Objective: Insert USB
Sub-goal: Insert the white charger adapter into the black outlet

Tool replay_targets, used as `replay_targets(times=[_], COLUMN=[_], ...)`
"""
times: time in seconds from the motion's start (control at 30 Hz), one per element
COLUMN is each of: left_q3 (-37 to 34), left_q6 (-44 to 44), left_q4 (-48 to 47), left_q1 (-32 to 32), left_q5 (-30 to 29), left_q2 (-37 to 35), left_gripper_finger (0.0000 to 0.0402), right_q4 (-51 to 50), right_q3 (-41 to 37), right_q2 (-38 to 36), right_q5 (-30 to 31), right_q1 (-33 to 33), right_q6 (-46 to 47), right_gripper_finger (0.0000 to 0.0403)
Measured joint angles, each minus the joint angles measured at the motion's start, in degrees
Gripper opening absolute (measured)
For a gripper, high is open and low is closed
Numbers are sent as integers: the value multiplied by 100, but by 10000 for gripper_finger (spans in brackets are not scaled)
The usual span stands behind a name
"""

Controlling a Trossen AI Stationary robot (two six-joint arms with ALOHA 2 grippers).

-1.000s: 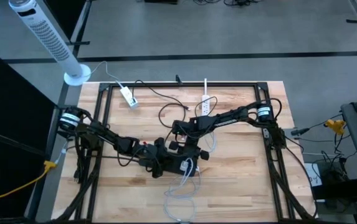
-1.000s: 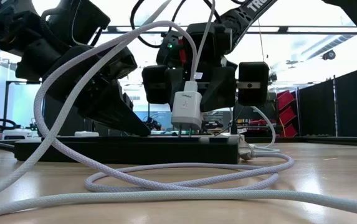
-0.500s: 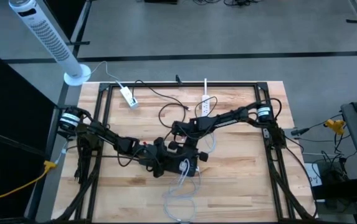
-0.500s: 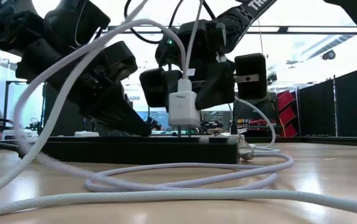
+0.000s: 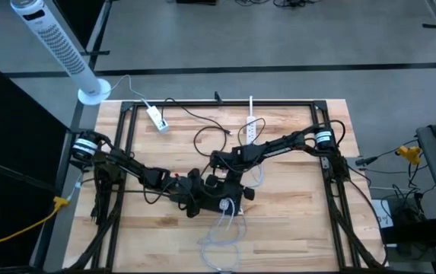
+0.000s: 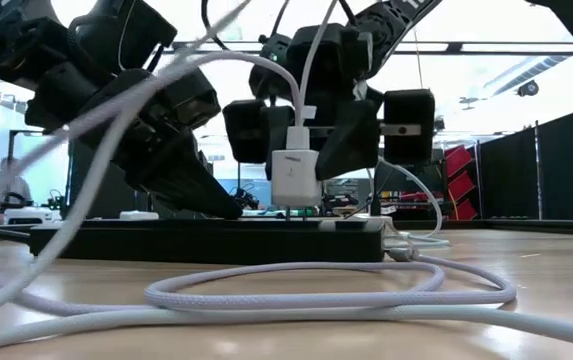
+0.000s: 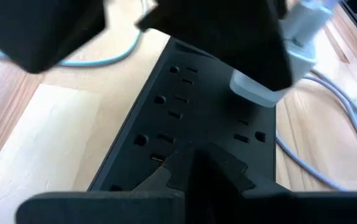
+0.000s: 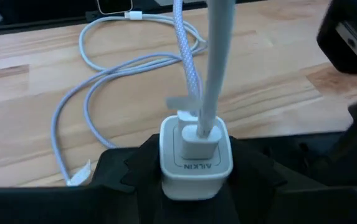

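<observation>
The right gripper (image 6: pixel 296 150) clamps the white USB charger (image 6: pixel 296 178) above the black power strip (image 6: pixel 206 240).

- We view the table (image 5: pixel 294 228) from directly overhead, far enough to include both arms.
- Our low camera sits at tabletop level, close to the power strip (image 6: pixel 206 240), facing the room.
- Each wrist camera looks closely down at that strip; all four views share the white charger (image 6: pixel 296 177).
</observation>
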Motion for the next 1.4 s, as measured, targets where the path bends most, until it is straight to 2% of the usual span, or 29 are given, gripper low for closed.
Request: replay_targets(times=[0.2, 0.47, 0.57, 0.87, 1.07, 1.17, 1.3, 1.4], left_q3=[0, 0, 0, 4, 15, 9, 4, 2], left_q6=[136, 79, 57, -216, -518, -528, -592, -809], left_q4=[-12, -5, -7, -97, -263, -363, -357, -379], left_q1=[-3, -15, -17, -9, 17, 28, 42, 28], left_q5=[101, 221, 230, 38, -437, -327, -353, -927], left_q2=[0, 2, 2, 0, -24, -17, -17, -11], left_gripper_finger=[25, 25, 25, 25, 25, 25, 25, 25], right_q4=[44, 194, 204, -103, -722, -748, -682, -507], right_q3=[-58, -40, -42, -88, -119, -94, -91, -95], right_q2=[65, 488, 450, -277, -1040, -1490, -1820, -1945], right_q5=[-111, -752, -722, 178, 1305, 1472, 1579, 1589], right_q1=[8, -24, -22, 5, 58, 85, 70, 33], right_q6=[-248, -197, -66, 86, 52, 174, 1073, 2339], right_gripper_finger=[141, 141, 141, 141, 141, 141, 141, 141])
